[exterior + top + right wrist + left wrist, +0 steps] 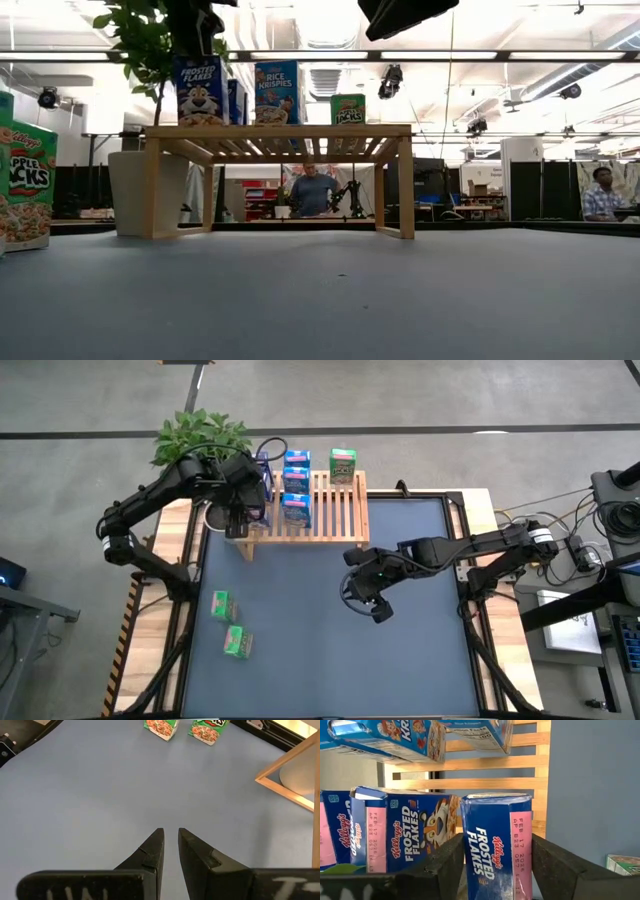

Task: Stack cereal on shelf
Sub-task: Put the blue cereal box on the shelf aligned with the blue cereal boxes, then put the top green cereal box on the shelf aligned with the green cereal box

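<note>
The wooden shelf [330, 510] stands at the far side of the mat with blue cereal boxes [296, 484] and a green one [343, 463] on its slats. My left gripper [240, 515] is over the shelf's left end, opening around a blue Frosted Flakes box [495, 850]. In the low view this box [200, 90] stands upright on the shelf top [280, 130], beside other Frosted Flakes boxes [402, 840]. My right gripper [378, 610] hovers over the middle of the mat; its fingers [170, 832] are nearly together with nothing between them. My left gripper has the Frosted Flakes box between its two fingers, one finger [445, 865] against one side [470, 855] and the other finger [560, 865] against the opposite side; no gap shows. The fingers come from above, slanting down. The box stands upright with its bottom on the shelf top.
Two green cereal boxes [221, 605] [237, 643] lie on the mat at the near left. A potted plant [200, 435] stands just behind the shelf's left end. The blue mat [420, 660] is bare at the near right.
</note>
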### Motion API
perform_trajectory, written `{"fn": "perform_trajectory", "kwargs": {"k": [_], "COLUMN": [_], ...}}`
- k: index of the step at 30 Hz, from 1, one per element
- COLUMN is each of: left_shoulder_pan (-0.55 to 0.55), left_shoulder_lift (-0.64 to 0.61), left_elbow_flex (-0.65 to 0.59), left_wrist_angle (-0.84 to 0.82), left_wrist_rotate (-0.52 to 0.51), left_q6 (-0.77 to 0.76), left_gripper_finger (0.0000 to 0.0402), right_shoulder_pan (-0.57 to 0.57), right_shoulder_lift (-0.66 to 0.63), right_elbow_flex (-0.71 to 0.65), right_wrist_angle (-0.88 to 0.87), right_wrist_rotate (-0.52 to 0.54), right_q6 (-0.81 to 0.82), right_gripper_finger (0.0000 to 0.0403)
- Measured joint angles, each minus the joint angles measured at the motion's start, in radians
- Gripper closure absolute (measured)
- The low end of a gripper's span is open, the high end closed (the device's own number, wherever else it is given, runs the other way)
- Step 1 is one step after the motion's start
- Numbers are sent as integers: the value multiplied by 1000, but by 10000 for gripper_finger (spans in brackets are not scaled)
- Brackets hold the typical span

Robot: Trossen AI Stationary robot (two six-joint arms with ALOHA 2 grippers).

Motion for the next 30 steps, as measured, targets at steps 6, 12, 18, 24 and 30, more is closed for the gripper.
{"fn": "perform_trajectory", "kwargs": {"k": [6,12,18,24,30], "left_shoulder_pan": [0,0,0,-2,-63], "left_shoulder_lift": [0,-2,-2,-2,-5], "left_elbow_flex": [0,2,42,101,129], "left_wrist_angle": [13,15,16,2,-4], "left_wrist_rotate": [-4,-5,-5,-5,-4], "left_q6": [11,19,40,3,-92], "left_gripper_finger": [186,182,182,182,196], "right_shoulder_pan": [0,0,0,0,0], "right_shoulder_lift": [0,0,0,0,0], "right_elbow_flex": [0,0,0,0,0], "right_wrist_angle": [0,0,0,0,-5], "right_wrist_rotate": [0,0,0,0,1], "right_q6": [0,0,0,0,-1], "right_gripper_finger": [355,355,355,355,355]}}
